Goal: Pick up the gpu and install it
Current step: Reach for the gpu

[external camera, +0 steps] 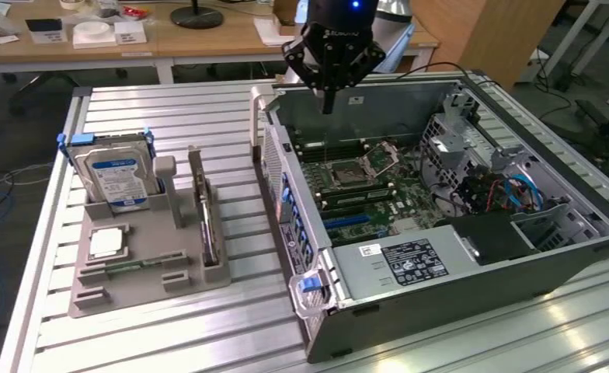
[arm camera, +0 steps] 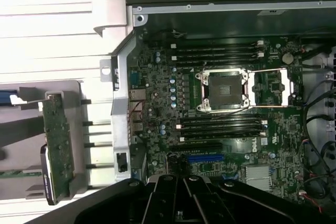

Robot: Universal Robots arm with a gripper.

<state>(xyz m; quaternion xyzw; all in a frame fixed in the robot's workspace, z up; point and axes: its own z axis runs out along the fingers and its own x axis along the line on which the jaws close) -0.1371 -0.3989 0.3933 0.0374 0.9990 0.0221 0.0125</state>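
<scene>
Metal slats of the table [external camera: 180, 342] fill the foreground of the exterior view. On them, toward that view's right, a computer case [external camera: 553, 264] lies on its side with its interior open upward. At its nearest corner is a blue latch [external camera: 307, 284], and just behind that a boxed power supply with a white label [external camera: 413, 263].

Toward the exterior view's left sits a grey holder [external camera: 139, 299], close beside the case. Near its front lie a square processor chip [external camera: 108, 243] and a narrow green memory stick [external camera: 128, 268]. The gpu [external camera: 207, 225] [arm camera: 56, 140] stands on edge in a slot along the holder's case-side edge, untouched. Behind these, a silver hard drive [external camera: 118, 177] with a blue label stands upright.

The case's perforated side wall [external camera: 283, 194] rises between the holder and the motherboard [external camera: 362, 183] [arm camera: 157, 103]. On the board are an open processor socket [external camera: 372, 159] [arm camera: 223, 90] and a blue slot [external camera: 351, 220] [arm camera: 206, 158]. Red and blue cables [external camera: 502, 190] crowd the end toward the exterior view's right.

Farther back, the gripper [external camera: 328, 105] [arm camera: 178, 184] hangs over the case's far edge, well apart from the gpu. Its jaws are pressed together with nothing between them.

Beyond stands a wooden desk [external camera: 201, 39] with a black lamp base [external camera: 196, 15].
</scene>
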